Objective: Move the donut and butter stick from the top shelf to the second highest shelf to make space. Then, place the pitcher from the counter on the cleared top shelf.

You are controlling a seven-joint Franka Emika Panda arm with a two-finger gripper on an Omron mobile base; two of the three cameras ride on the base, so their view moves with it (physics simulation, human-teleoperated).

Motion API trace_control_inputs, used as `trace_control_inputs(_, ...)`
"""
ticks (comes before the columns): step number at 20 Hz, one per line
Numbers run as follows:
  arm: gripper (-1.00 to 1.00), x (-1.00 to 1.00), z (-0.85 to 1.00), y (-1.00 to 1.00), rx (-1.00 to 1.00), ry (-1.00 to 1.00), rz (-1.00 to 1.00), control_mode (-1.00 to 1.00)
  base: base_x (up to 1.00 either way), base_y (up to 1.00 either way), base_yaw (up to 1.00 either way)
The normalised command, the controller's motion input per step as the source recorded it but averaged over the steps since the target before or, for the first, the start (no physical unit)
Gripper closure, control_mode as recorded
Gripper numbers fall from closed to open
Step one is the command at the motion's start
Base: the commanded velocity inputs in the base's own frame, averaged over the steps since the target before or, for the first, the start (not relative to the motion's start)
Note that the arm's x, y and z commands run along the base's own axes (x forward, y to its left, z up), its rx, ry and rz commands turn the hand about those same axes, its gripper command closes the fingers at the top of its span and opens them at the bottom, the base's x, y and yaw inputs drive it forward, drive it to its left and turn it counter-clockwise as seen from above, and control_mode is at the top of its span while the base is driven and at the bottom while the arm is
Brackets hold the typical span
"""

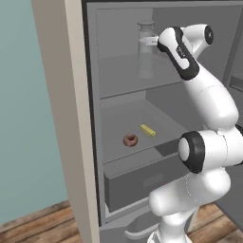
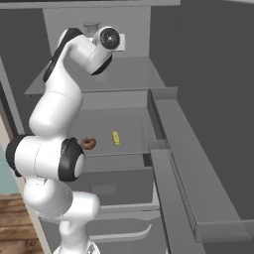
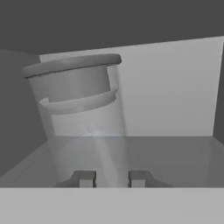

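Note:
The clear pitcher (image 1: 146, 52) with its grey lid stands upright on the top shelf (image 1: 118, 78) of the open fridge. In the hand view the pitcher (image 3: 83, 113) rises close ahead, slightly left. My gripper (image 3: 112, 178) sits at its near side, high against its wall, and shows at the pitcher's upper right (image 1: 153, 42) in the left base view. Its fingertips (image 3: 85, 178) stand a little apart, with nothing clamped between them. The donut (image 1: 130, 139) (image 2: 89, 143) and the butter stick (image 1: 147, 130) (image 2: 116, 138) lie side by side on the second highest shelf (image 1: 118, 118). The counter is out of view.
A boxy grey drawer (image 1: 142, 178) sits under the second shelf. The open fridge door with its long bins (image 2: 198, 163) runs along the right. A beige cabinet panel (image 1: 71, 118) borders the fridge on the left. My arm reaches up in front of the shelves.

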Motion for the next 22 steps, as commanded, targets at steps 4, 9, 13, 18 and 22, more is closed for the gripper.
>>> trace_control_inputs(4, -1.00, 0.11, -0.10, 0.07, -0.02, -0.03, 0.00, -1.00, 0.00, 0.00, 0.00)
trace_control_inputs(9, -1.00, 0.00, -0.04, 0.00, -0.01, -0.04, 0.00, -1.00, 0.00, 0.00, 0.00)
trace_control_inputs(13, -1.00, -0.04, 0.00, 0.00, -0.02, -0.03, 0.00, -1.00, 0.00, 0.00, 0.00)
trace_control_inputs(18, -1.00, -0.06, 0.00, 0.00, -0.02, -0.03, 0.00, -1.00, 0.00, 0.00, 0.00)
trace_control_inputs(22, -1.00, 0.00, 0.00, -0.08, -0.04, 0.00, 0.00, -1.00, 0.00, 0.00, 0.00)
